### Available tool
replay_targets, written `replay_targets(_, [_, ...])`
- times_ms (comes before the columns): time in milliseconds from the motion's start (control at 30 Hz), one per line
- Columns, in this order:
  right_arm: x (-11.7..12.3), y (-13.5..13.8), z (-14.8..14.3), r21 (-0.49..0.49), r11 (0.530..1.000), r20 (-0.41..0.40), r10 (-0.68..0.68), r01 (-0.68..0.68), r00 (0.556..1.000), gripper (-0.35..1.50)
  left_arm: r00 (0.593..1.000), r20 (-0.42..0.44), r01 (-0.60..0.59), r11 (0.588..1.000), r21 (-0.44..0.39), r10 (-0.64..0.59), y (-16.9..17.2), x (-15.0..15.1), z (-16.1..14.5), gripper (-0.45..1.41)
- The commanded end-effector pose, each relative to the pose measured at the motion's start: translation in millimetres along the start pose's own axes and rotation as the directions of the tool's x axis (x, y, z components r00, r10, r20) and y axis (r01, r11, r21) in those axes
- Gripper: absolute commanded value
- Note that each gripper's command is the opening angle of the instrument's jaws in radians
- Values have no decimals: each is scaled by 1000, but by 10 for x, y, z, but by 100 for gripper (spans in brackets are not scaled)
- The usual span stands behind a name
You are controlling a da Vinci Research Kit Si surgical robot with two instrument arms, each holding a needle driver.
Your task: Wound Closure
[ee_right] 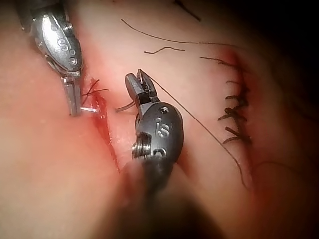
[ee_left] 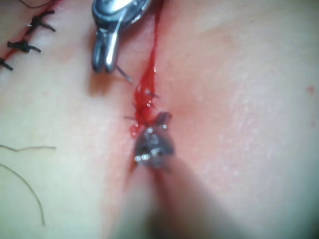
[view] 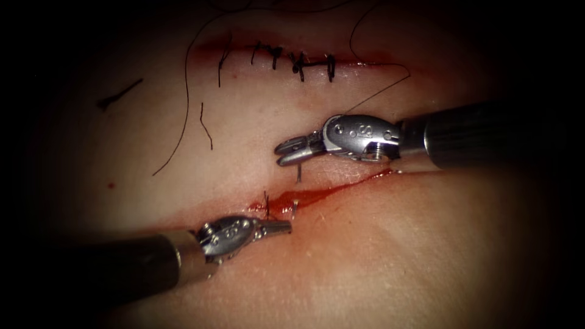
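Steel two-jawed needle driver on the right arm (view: 282,153): jaws a little parted, gripping, near its thread end, the grey curved steel needle (view: 298,175), which stands out of the pale pink pork-belly tissue (view: 396,256) on the far lip of the open cut (view: 341,187). Matching steel needle driver on the left arm (view: 285,227): jaws lie closed together on the near lip, tip just beside a second bright bit of needle at the cut's left end. Cannot tell whether that end is pinched. Judged: the needle sits in the tissue, passing under the cut from lip to lip. Red fluid (view: 292,200) pools at this left end, with short dark thread ends beside it. To the right of this the cut gapes unstitched, so most of this closure is left. Toward the tissue's far edge, a second cut is already closed by a row of black knotted stitches (view: 295,61). Long loose black thread (view: 183,116) trails over the tissue's left part, and a short cut piece of thread (view: 119,94) lies near the left edge. Writing: stamped letters (ee_right: 159,128) on the right tool's wrist read roughly "IS".
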Motion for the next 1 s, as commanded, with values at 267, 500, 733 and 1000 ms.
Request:
replay_targets(267, [-9, -4, 11, 37, 973, -11, 227, -226, 974, -35, 1000, -1, 2, 1000, -3, -2, 1, -5, 9, -35])
replay_targets(500, [-29, -10, 20, 98, 909, -1, 406, -404, 914, -35, 1000, 5, 2, 1000, 1, -2, 1, -5, 9, -35])
replay_targets(733, [-37, -18, 22, 115, 859, 34, 499, -500, 866, -35, 1000, 5, 2, 1000, 1, -2, 1, -4, 10, -35])
replay_targets(1000, [-43, -36, 25, 153, 832, 62, 531, -533, 845, -35, 1000, 5, 2, 1000, 1, -2, 1, -4, 10, -35])
